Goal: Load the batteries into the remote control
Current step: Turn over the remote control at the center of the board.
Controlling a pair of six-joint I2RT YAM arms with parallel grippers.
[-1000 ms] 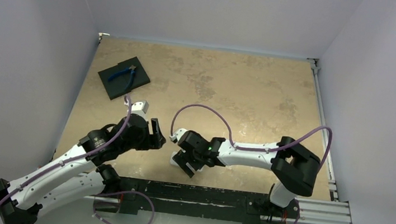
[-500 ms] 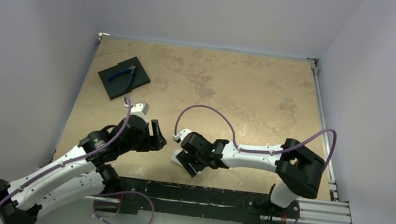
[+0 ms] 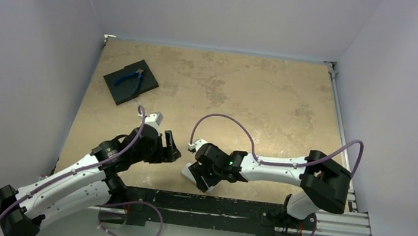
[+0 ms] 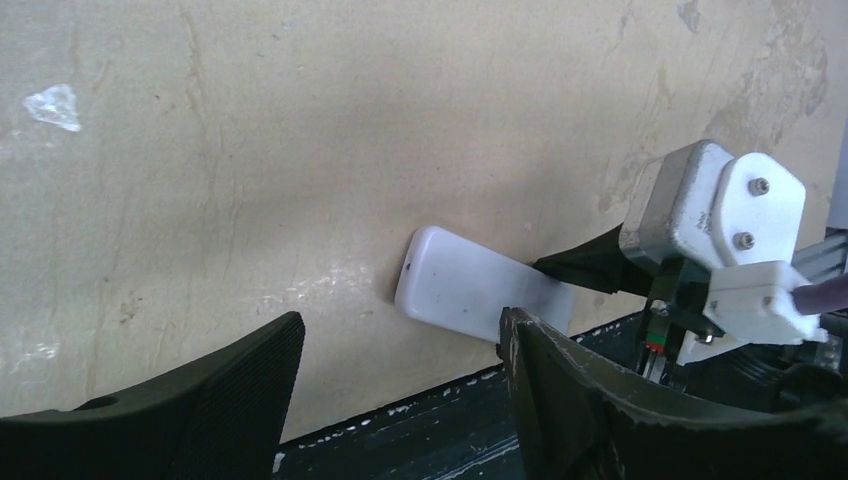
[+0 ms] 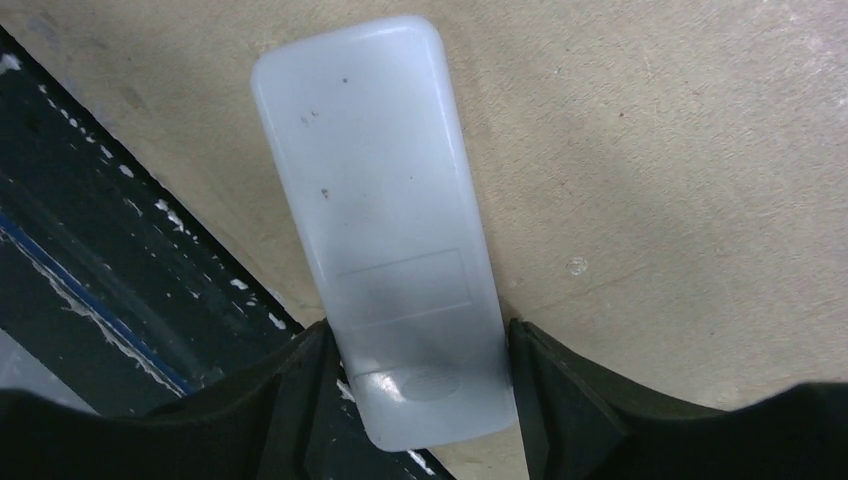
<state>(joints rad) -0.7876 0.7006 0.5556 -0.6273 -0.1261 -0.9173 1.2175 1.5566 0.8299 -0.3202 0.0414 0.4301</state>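
The white remote control (image 5: 380,230) lies back side up at the table's near edge, its rear end just short of the black rail. My right gripper (image 5: 420,350) is shut on it, one finger against each long side. In the top view only its white end (image 3: 188,173) shows beside the right gripper (image 3: 203,177). My left gripper (image 3: 172,149) is open and empty just left of it. In the left wrist view the remote (image 4: 470,290) lies beyond the open left gripper (image 4: 400,335). No batteries are in view.
Blue-handled pliers (image 3: 130,78) lie on a black square pad (image 3: 138,89) at the far left. The black front rail (image 3: 214,205) runs along the near edge, right beside the remote. Walls enclose the table on three sides.
The right gripper has drawn the remote slightly toward the near edge. The left gripper has followed, moving right and nearer, still open.
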